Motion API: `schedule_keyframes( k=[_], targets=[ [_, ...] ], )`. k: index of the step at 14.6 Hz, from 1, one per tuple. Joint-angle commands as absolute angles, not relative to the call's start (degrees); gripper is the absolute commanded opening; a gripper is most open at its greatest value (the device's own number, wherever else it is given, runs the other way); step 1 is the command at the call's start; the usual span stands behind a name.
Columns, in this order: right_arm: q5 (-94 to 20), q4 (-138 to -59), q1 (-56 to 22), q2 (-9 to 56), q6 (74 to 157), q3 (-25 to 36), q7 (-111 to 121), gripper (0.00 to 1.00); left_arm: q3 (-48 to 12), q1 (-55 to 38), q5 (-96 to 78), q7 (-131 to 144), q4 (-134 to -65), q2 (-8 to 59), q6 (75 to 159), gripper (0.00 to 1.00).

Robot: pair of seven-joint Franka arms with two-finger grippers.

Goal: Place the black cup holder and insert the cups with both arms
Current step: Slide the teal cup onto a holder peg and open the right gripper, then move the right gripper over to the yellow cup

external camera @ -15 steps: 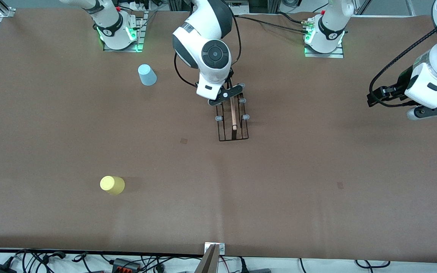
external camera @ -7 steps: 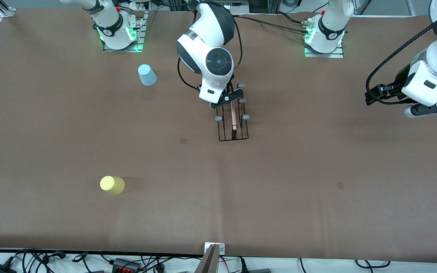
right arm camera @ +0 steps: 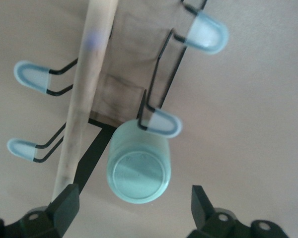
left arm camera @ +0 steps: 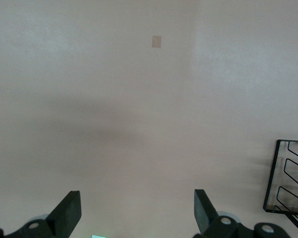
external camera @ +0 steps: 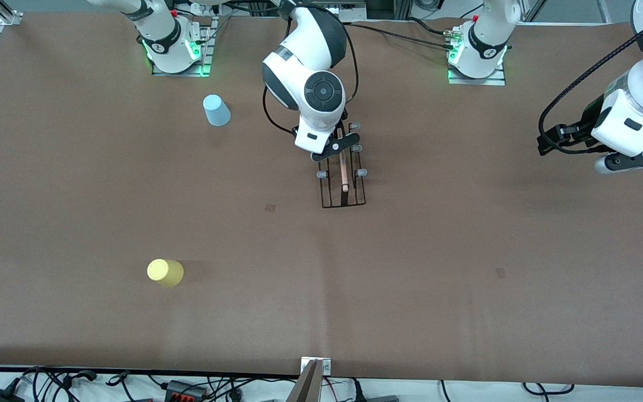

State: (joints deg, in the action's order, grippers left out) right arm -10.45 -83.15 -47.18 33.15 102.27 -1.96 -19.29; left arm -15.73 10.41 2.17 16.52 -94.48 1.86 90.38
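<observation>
Rack, i.e. black cup holder, mid-table. Right gripper bent down over its base-ward end, fingers apart (mint cup on prong, released). Left gripper apart, empty, waits well toward left arm's end.

You had one black cup holder on the table and three cups: one light blue, one yellow, one mint green on a prong. Two arms, two grippers, stood in shot.
</observation>
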Motion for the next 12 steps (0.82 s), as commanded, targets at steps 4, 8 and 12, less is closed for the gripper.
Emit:
schedule_keyframes(
  k=[4,8,12],
  targets=[
    [-10.4,-82.8,-41.2,25.2,97.7,-1.2,-19.5,1.00,-16.3,11.3,2.0,15.3,-95.3,0.9,91.0,1.00],
    [-0.9,-82.8,-36.6,23.0,98.4,2.2,-20.0,1.00,-16.3,11.3,2.0,15.3,-95.3,0.9,90.8,1.00],
    [1.4,-82.8,-30.3,25.0,99.4,7.7,-18.7,1.00,-16.3,11.2,2.0,15.3,-95.3,0.9,90.6,1.00]
  ],
)
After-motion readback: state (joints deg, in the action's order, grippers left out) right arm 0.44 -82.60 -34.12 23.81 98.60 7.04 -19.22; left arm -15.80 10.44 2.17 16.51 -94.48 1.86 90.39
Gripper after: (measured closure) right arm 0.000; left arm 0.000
